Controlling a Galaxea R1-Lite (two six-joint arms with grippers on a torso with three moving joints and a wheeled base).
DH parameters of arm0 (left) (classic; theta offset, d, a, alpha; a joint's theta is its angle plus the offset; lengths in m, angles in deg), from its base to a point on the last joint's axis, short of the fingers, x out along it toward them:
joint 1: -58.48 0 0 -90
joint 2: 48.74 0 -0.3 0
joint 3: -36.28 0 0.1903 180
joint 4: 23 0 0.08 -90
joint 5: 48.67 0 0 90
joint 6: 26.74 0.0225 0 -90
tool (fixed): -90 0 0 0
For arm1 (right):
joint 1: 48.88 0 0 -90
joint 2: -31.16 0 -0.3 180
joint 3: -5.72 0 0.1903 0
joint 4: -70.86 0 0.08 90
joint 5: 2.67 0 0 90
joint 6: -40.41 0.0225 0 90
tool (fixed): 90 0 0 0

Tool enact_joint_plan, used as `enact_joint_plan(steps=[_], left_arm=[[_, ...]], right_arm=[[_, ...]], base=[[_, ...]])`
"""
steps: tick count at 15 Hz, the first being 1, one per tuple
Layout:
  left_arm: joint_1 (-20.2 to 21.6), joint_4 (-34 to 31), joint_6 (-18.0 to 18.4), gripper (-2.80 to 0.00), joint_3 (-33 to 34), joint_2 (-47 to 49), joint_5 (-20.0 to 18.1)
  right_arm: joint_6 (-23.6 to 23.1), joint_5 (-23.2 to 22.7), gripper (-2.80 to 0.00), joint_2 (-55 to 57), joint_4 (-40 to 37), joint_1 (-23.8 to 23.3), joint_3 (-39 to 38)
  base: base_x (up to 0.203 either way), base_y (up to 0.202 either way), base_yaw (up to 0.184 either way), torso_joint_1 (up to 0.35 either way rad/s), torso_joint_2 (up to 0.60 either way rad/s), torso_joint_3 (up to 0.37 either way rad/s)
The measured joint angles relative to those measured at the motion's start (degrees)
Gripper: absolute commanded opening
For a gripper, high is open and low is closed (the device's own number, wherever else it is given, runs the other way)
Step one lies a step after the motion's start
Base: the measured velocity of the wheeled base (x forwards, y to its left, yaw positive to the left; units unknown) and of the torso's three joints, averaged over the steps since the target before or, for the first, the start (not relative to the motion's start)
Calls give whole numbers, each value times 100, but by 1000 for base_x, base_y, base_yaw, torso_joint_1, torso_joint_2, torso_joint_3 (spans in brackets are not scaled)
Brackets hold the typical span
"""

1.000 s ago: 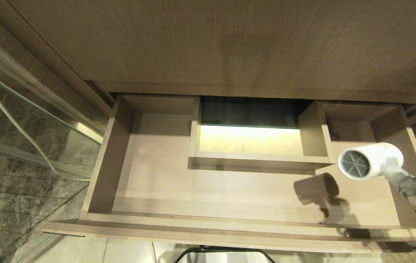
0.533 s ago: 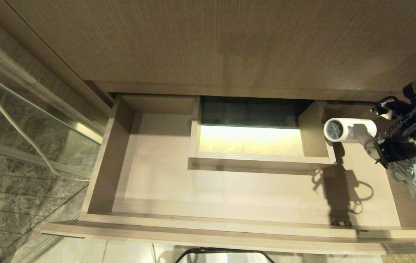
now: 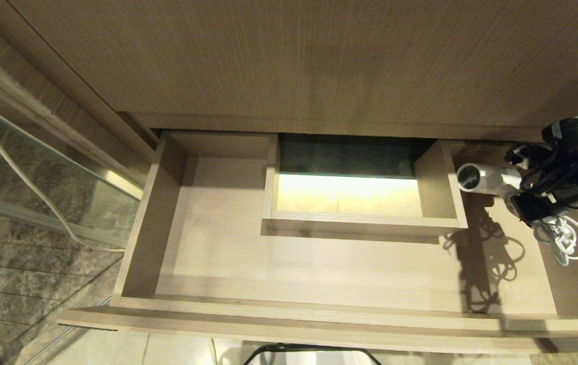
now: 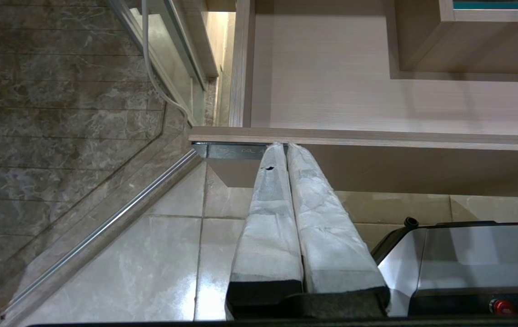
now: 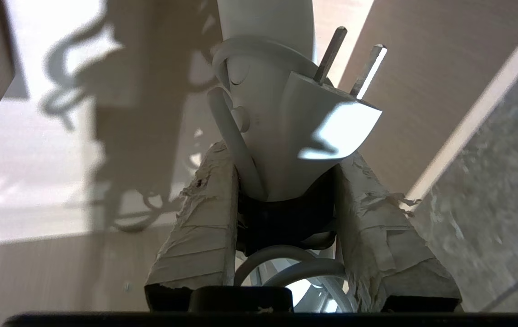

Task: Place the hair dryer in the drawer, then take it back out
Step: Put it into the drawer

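Right gripper (image 5: 281,181) clamps the hair dryer (image 3: 486,178) by its handle above the open drawer's (image 3: 289,309) right compartment. Cord (image 3: 563,238) dangles below. Left gripper (image 4: 286,150) closed, empty, by the drawer front.

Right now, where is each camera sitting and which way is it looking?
Head view: high up, looking down into the open drawer; the right claw holds the hair dryer.
Left wrist view: behind the shut left claw, facing the drawer's front edge and floor tiles.
Right wrist view: behind the right claw, facing the hair dryer's handle and plug.
Shared: all three show the drawer's pale inside.
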Motion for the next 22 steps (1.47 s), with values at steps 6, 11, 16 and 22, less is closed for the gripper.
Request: enact_joint_plan(steps=[6, 11, 16, 22], left_arm=[[0, 0, 0, -280, 0, 0, -1], [0, 0, 2, -280, 0, 0, -1], [0, 0, 2, -280, 0, 0, 1], [0, 0, 0, -280, 0, 0, 0]], right_arm=[[-25, 25, -280, 622, 1456, 6, -169], [-304, 237, 0, 915, 2275, 101, -347], [-339, 196, 0, 286, 2178, 117, -654], [-367, 112, -280, -1419, 1583, 133, -1402]], base=[[0, 0, 0, 0, 0, 0], [0, 0, 0, 0, 0, 0], [0, 0, 0, 0, 0, 0], [0, 0, 0, 0, 0, 0]])
